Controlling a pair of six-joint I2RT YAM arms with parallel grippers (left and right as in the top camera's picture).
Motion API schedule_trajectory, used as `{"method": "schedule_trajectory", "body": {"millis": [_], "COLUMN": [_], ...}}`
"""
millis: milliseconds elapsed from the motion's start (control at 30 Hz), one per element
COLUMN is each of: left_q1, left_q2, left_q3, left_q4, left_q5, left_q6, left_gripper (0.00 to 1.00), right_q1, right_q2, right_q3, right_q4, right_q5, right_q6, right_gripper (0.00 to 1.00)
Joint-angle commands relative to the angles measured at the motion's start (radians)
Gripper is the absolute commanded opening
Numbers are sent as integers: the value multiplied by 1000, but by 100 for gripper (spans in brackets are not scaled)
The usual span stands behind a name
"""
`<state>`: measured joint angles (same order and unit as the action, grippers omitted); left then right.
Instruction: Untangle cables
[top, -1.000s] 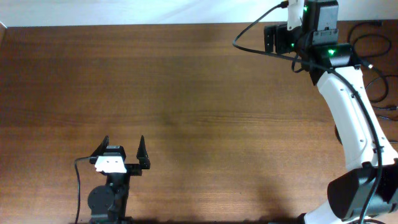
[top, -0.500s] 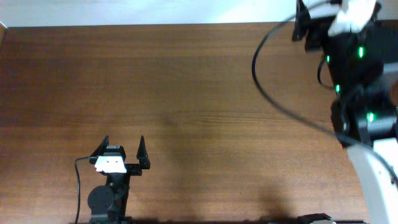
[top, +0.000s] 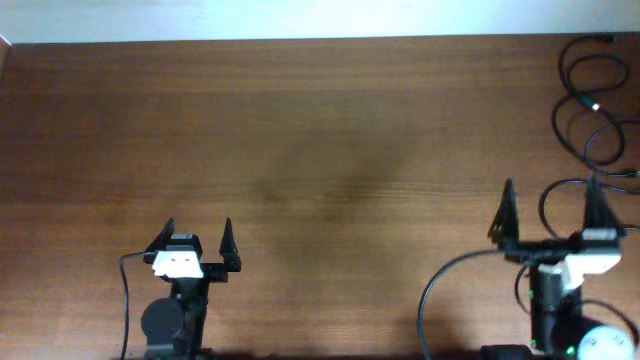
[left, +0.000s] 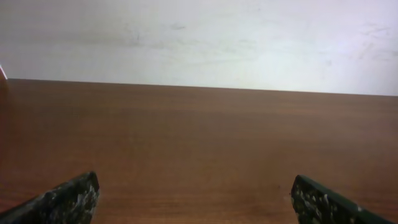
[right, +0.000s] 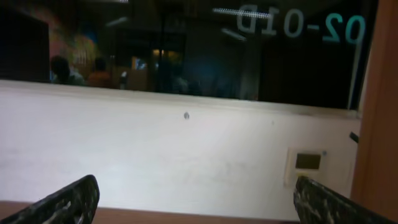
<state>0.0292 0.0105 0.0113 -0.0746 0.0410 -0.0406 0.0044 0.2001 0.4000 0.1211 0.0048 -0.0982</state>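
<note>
Black cables (top: 590, 100) lie in loose loops at the table's far right edge, running from the back corner toward the front. My right gripper (top: 548, 212) is open and empty near the front right, over the cables' lower loop. My left gripper (top: 196, 237) is open and empty at the front left, far from the cables. The left wrist view shows only bare wood between its fingertips (left: 196, 193). The right wrist view points at the wall, with its fingertips (right: 196, 196) wide apart and no cable in sight.
The brown wooden table (top: 300, 150) meets a white wall (left: 199, 37) at the back. A dark window (right: 186, 43) sits above the wall. Each arm's own black cable trails by its base at the front edge.
My right arm has swung from the back right corner to the front right and is still moving with its gripper open. The left arm has not moved.
</note>
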Motion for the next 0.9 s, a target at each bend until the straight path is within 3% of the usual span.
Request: {"method": "schedule_trajectory", "body": {"millis": [0,100,233,433,600,867], "left_q1": [-1,-1,-1,-1,-1,-1], "left_q2": [-5,-5,-5,-5,-5,-5], "left_q3": [-3,-3,-3,-3,-3,-3], "left_q4": [-6,-6,-6,-6,-6,-6], "left_q5": [-3,-3,-3,-3,-3,-3], "left_q6": [19,19,19,19,19,19], "left_gripper": [99,99,99,99,99,99], "right_q1": [-6,-6,-6,-42,-44,-44], "right_q2": [-167,-197,-197,-197,-197,-197], "right_q3": [-165,-309,-365,-394,-394,-394], "right_q4": [50,203,196,93,-205,-200], "right_q5": [-24,-24,-13,-23,-32,-50], "right_q6": [17,108,110,110,26,-66], "right_gripper": [99,99,99,99,99,99]}}
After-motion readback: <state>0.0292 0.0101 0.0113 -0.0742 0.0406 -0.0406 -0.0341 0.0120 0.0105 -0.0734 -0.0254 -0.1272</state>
